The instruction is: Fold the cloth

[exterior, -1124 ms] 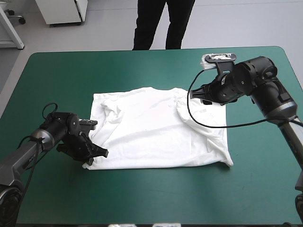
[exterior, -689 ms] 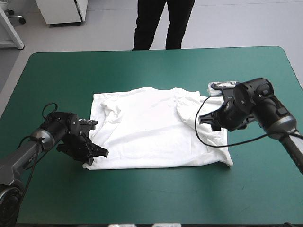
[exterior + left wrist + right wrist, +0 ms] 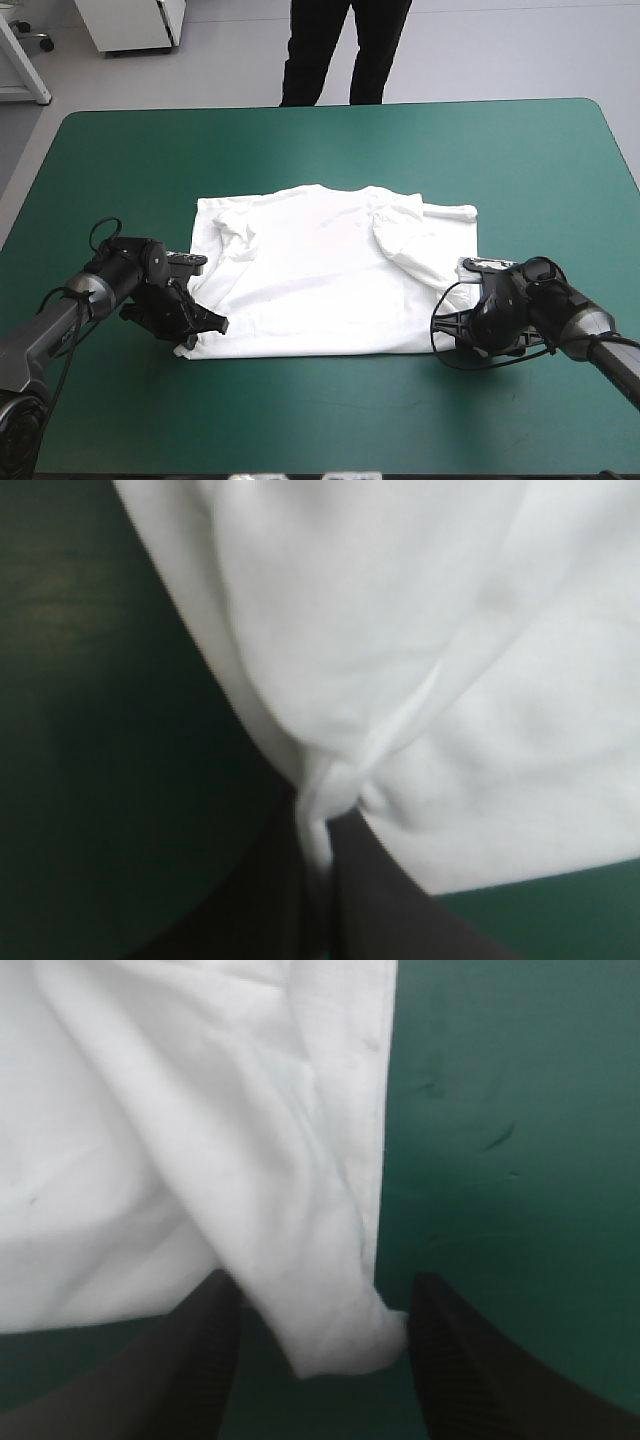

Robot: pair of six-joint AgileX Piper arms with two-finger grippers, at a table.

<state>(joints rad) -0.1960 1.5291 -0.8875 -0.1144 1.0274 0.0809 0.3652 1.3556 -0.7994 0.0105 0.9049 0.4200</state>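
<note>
The white T-shirt (image 3: 320, 270) lies spread flat on the teal-green cover (image 3: 300, 140), with a sleeve folded inward on its right side. My left gripper (image 3: 203, 328) is low at the near left corner, shut on a pinched fold of the T-shirt (image 3: 430, 660) where its fingers meet (image 3: 322, 830). At the near right corner sits my right gripper (image 3: 455, 335), down on the table. In the right wrist view it (image 3: 325, 1295) is open, and the rumpled corner of the T-shirt (image 3: 330, 1345) lies between its black fingers (image 3: 200, 1350).
Bare teal-green cover surrounds the T-shirt on all sides, widest to the left and the right. Cover also shows beside the hem ahead of my right gripper (image 3: 500, 1140).
My right arm has swung down from above the far right sleeve to the near right corner and now straddles it. My left gripper has held still on its corner.
</note>
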